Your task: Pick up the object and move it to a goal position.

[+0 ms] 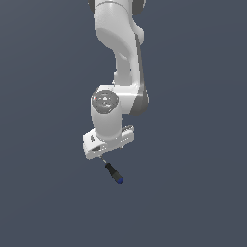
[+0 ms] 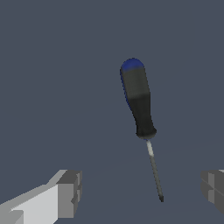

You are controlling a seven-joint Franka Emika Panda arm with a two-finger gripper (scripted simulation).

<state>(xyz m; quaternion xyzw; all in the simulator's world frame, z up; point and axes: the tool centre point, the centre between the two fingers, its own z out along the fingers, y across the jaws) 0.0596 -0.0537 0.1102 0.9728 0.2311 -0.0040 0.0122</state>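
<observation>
The screwdriver (image 1: 114, 173) lies on the dark grey floor just below the arm's hand in the exterior view; its black handle and blue end cap stick out, its thin shaft runs under the hand. In the wrist view the screwdriver (image 2: 141, 109) lies between and ahead of the fingers, blue cap far from the hand, shaft tip near the line between the fingertips (image 2: 70, 192). My gripper (image 2: 142, 190) is open and holds nothing. In the exterior view the fingers are hidden behind the white hand (image 1: 107, 142).
The floor (image 1: 193, 193) is a plain dark grey surface all around. The arm's white links (image 1: 120, 48) rise above the hand. No other objects show.
</observation>
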